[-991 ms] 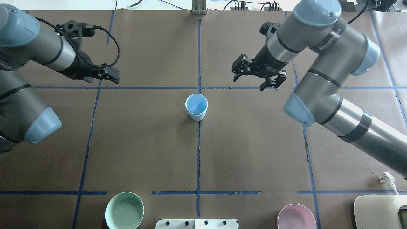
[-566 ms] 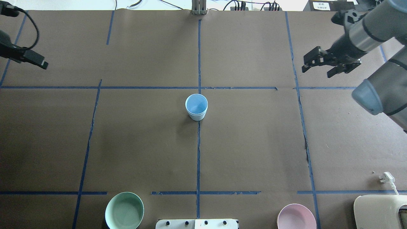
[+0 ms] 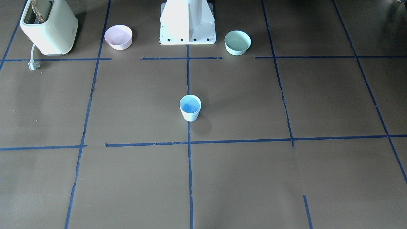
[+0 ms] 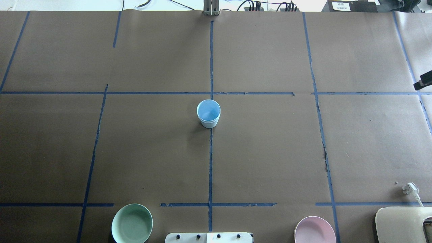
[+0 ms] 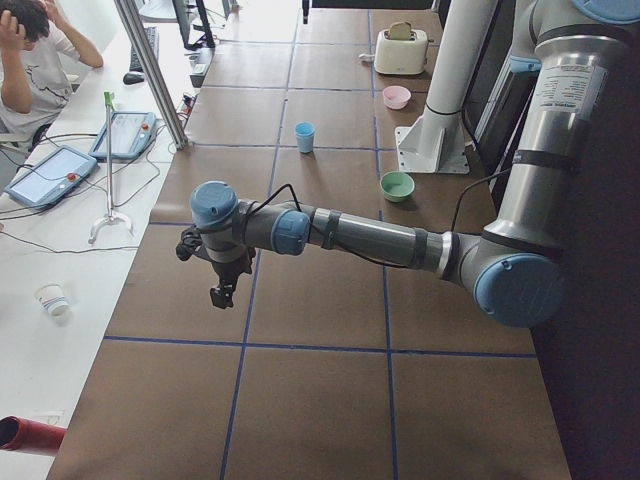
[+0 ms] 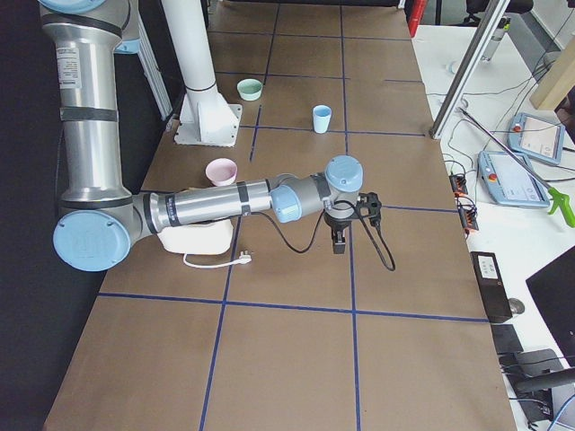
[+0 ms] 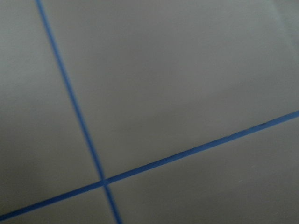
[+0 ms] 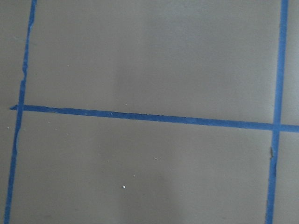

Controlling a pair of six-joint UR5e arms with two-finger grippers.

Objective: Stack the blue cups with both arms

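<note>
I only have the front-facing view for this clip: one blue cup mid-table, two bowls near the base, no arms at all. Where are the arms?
Observer: The left arm is stretched out low over the table towards its end on the robot's left, with the left gripper pointing down at bare paper.
Operator: And the right one?
Observer: The right arm reaches out the same way towards the opposite end, with the right gripper pointing down, far from the cup.
Operator: Are the jaws open?
Observer: I cannot tell. Both wrist cameras show only blue tape on brown paper, no jaws and no cup.
</note>
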